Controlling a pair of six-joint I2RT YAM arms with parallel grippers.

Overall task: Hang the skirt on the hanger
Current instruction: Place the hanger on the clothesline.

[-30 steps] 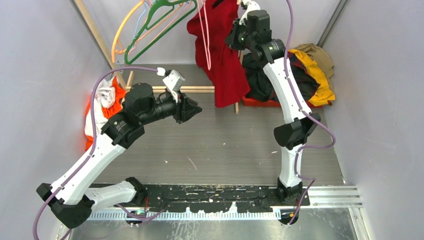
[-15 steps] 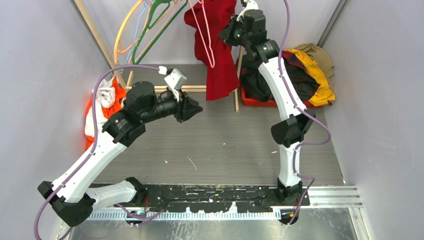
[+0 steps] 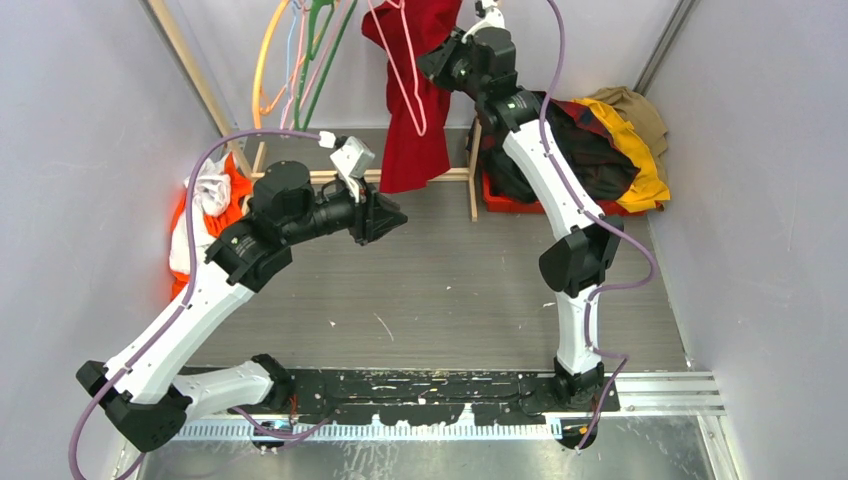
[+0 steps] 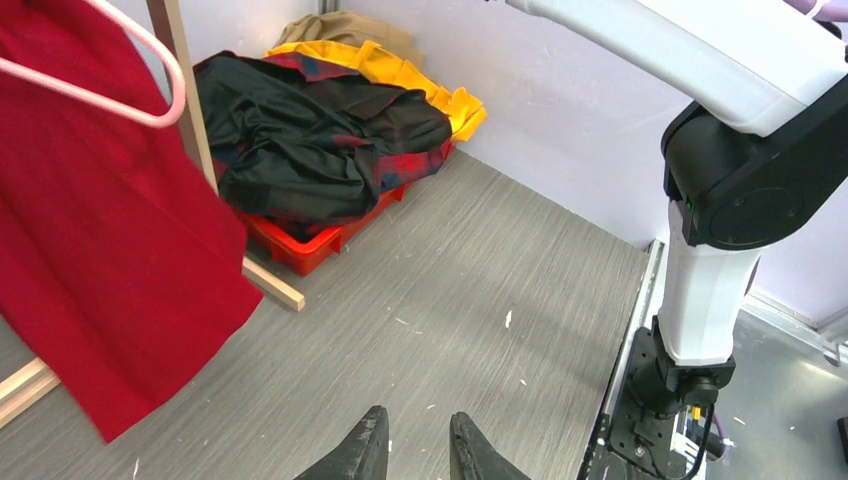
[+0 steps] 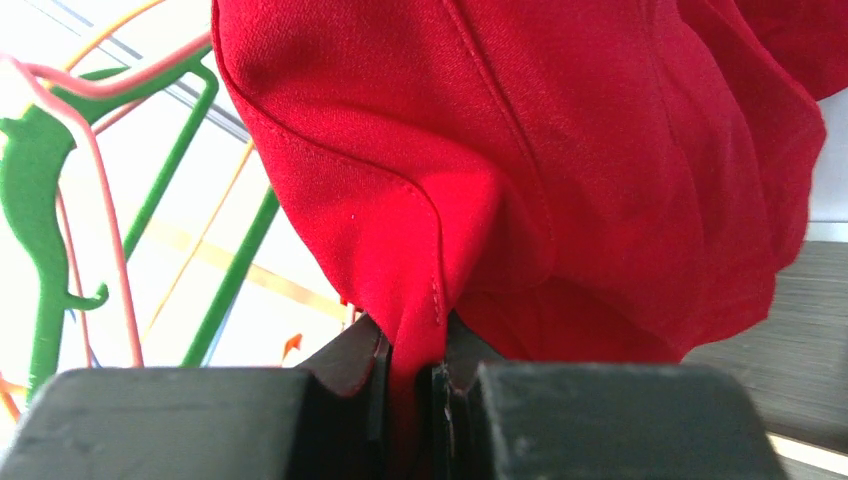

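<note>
Pinches a fold of the skirt (image 5: 520, 180) in the right gripper (image 5: 410, 350) — jaws closed on the red cloth, with a stitched seam squeezed between the black fingers (image 5: 355, 365). Holds it high at the far end of the table (image 4: 450, 290), beside the wooden rack (image 4: 185, 100), with the rest of the garment hanging down in one long red drape in front of the rack's lower bar. Shows the hanger (image 4: 80, 93), thin and pale, lying across the front of the skirt near the top; hard to say from these views whether threaded into the cloth or only resting against it. Points the left gripper (image 4: 415, 445) across the grey table past the front of the drape, near the hem but not touching — jaws parted a little, nothing between them. Leaves a green hanger (image 5: 40, 200) and some orange and pink ones bunched on the rack to the left of the skirt. Has a red bin (image 4: 300, 245) in the far right corner, heaped with dark plaid clothing (image 4: 310, 140) and a yellow garment (image 4: 420, 85).
</note>
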